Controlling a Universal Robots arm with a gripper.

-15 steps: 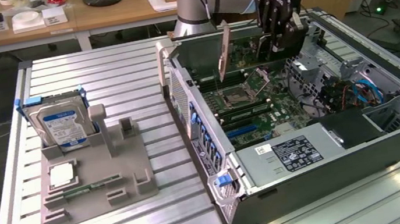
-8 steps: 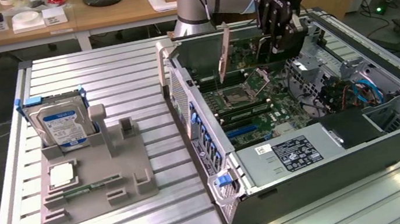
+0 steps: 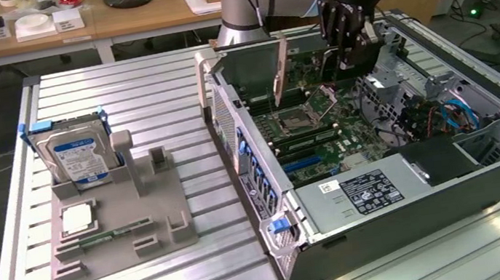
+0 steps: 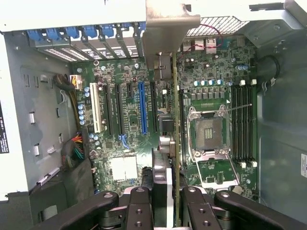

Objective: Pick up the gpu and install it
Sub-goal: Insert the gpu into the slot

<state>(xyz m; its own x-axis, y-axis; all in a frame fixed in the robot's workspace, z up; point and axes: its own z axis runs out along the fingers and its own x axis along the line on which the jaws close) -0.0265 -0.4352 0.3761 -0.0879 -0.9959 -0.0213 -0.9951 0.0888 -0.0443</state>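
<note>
Hovering over the black computer case (image 3: 389, 219) at three o'clock, jaws clench the thin green silver-bracketed gpu (image 4: 170, 33) by its edge; probably light, stiff, fragile.

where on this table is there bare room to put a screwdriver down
Bare slotted table beyond the hard drive, a strip between the grey holder and the case, and the near edge. Crowded: inside the case, where the gripper holds the gpu over the motherboard.
</note>
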